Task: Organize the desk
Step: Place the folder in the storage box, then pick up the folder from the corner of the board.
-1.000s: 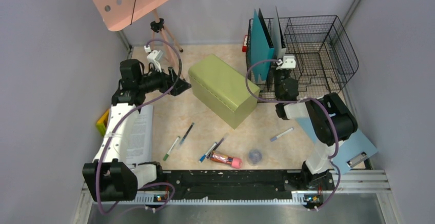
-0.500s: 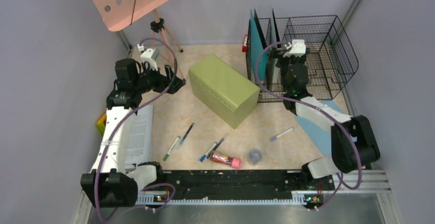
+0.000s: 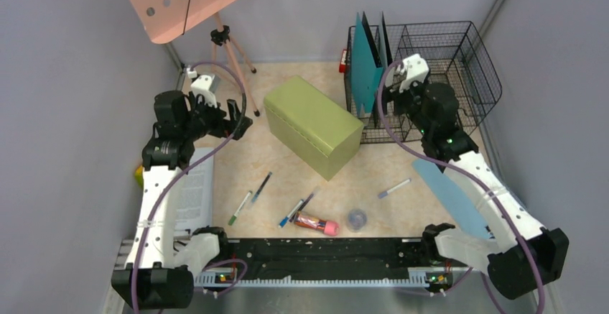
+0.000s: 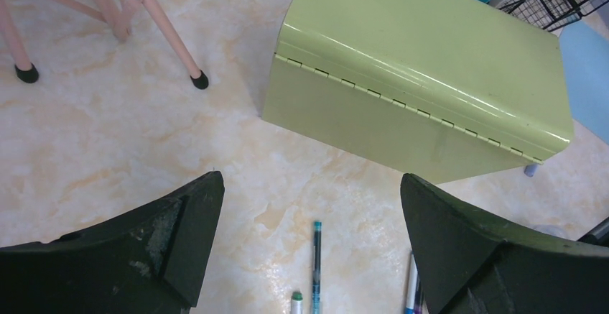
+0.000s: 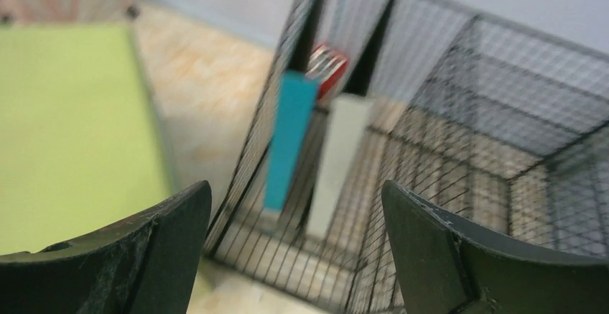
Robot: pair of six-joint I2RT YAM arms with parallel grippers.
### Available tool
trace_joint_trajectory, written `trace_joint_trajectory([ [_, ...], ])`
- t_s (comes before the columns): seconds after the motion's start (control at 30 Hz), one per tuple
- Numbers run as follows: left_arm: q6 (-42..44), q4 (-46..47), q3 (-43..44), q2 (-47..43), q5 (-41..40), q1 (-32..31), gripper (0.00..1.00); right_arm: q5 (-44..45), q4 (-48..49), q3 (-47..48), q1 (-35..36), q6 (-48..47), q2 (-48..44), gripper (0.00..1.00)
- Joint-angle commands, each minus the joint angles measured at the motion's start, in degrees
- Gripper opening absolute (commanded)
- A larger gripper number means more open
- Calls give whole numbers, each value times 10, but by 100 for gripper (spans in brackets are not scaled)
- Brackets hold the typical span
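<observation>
Teal folder [image 3: 366, 62] filed in the wire rack [image 3: 467, 48]; pens [image 3: 260, 187] litter my desk [image 3: 287, 177]; left hand [image 4: 309, 206] and right hand [image 5: 294, 213] wide, empty.

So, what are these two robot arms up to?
They are tidying the desk. The right gripper hangs open and empty at the wire rack, where a teal folder stands upright. The left gripper, also open and empty, hovers over the desk beside the green box. Several pens lie loose near the front, and a blue folder lies flat on the right, not yet put away.
</observation>
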Motion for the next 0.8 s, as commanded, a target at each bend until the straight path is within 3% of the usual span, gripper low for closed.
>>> trace_joint_trajectory([
  [0.0,37,-8,-7,-25,-16,2,98,-167,-160,-27,12,-31,-41,86],
  [0.23,52,-27,-3,-38,-36,1,98,-189,-169,-92,96,-74,-43,81],
  [0.4,62,-45,5,-41,-52,2,98,-155,-173,-83,158,-102,-6,70],
  [0.57,84,-68,9,-37,-71,2,98,-155,-159,-70,195,-94,40,69],
  [0.77,113,-139,18,-15,-231,2,98,-156,-117,-43,211,-63,99,68],
])
